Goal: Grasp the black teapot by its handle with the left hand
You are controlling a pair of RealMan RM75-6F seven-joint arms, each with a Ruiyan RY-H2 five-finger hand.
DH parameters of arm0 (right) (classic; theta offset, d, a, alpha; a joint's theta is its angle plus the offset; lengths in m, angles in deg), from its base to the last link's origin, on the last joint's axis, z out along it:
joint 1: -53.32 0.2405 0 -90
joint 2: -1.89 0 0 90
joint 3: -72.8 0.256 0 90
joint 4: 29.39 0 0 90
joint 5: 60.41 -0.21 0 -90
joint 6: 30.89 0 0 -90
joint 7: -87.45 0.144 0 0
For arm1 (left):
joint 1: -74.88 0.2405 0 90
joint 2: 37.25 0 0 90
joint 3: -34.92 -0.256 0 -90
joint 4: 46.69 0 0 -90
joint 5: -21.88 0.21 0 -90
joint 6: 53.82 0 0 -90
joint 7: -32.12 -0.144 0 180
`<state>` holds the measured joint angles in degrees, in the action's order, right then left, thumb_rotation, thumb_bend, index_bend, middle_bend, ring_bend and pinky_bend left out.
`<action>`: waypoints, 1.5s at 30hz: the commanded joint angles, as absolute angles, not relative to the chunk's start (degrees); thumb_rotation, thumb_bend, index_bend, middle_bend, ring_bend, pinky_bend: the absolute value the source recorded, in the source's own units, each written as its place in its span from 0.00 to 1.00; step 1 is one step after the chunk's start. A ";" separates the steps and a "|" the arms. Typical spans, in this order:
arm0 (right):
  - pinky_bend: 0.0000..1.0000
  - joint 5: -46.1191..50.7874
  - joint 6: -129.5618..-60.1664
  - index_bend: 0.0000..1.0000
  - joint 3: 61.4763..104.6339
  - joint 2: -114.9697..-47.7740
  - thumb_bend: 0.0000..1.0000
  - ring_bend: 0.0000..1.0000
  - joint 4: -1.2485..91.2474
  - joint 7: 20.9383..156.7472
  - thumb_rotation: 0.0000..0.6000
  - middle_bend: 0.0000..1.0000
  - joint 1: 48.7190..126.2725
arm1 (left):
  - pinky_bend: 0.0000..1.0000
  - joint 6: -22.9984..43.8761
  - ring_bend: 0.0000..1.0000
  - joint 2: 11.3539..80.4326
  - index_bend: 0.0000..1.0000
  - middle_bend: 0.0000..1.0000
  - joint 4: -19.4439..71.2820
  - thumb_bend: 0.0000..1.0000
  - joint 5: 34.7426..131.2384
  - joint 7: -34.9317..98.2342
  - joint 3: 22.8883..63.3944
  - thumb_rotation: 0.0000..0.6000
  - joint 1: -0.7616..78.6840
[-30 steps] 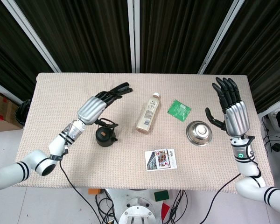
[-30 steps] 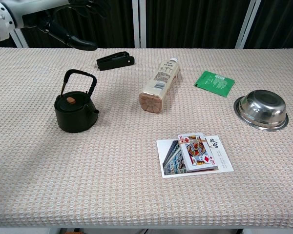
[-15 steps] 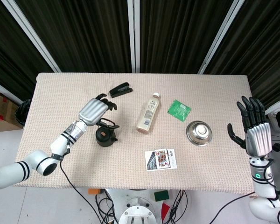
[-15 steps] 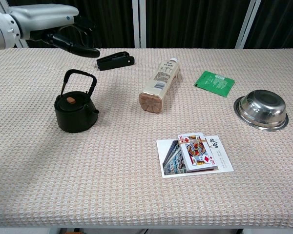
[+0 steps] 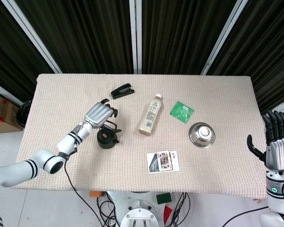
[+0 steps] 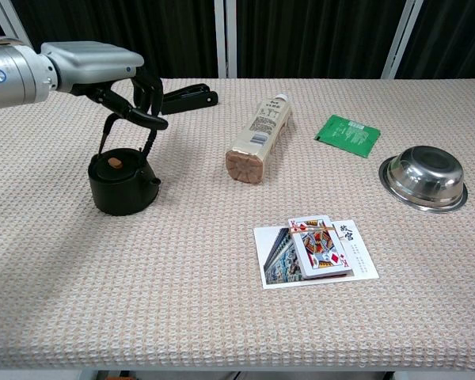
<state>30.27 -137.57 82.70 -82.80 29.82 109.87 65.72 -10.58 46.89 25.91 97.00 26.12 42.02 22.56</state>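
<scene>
1. Black teapot (image 6: 123, 184) upright on left half of tabletop (image 6: 222, 301), bail handle (image 6: 129, 127) arching straight up.
2. Left robot hand (image 6: 115, 75) directly above handle, fingers curled over the arch; contact or closure unclear.
3. Right robot hand (image 5: 276, 142) well apart past the tabletop's right edge, fingers spread, empty.

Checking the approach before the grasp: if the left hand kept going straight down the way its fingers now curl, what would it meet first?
Most likely the teapot handle: the left hand sits right over it, fingers curled at the top bar. Whether they already touch it is unclear.
</scene>
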 commanded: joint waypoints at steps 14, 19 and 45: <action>0.00 30.69 -136.38 0.00 83.71 -83.15 0.44 0.00 29.30 110.27 1.00 0.00 66.66 | 0.17 -13.92 0.48 44.43 0.56 0.61 31.16 0.00 93.66 22.13 40.35 0.17 22.25; 0.00 30.95 -136.11 0.00 83.62 -83.08 0.44 0.00 29.61 109.92 1.00 0.00 66.75 | 0.17 -15.79 0.51 42.92 0.56 0.61 33.63 0.00 92.93 24.93 40.73 0.17 21.98; 0.00 30.87 -134.46 0.00 83.42 -83.83 0.44 0.00 29.89 108.77 1.00 0.00 66.92 | 0.17 -17.74 0.66 36.55 0.66 0.73 40.94 0.00 94.23 30.10 39.91 0.15 22.21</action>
<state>30.88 -134.47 83.42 -83.82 29.90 108.78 66.91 -17.49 36.77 40.72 94.40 29.93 40.00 22.28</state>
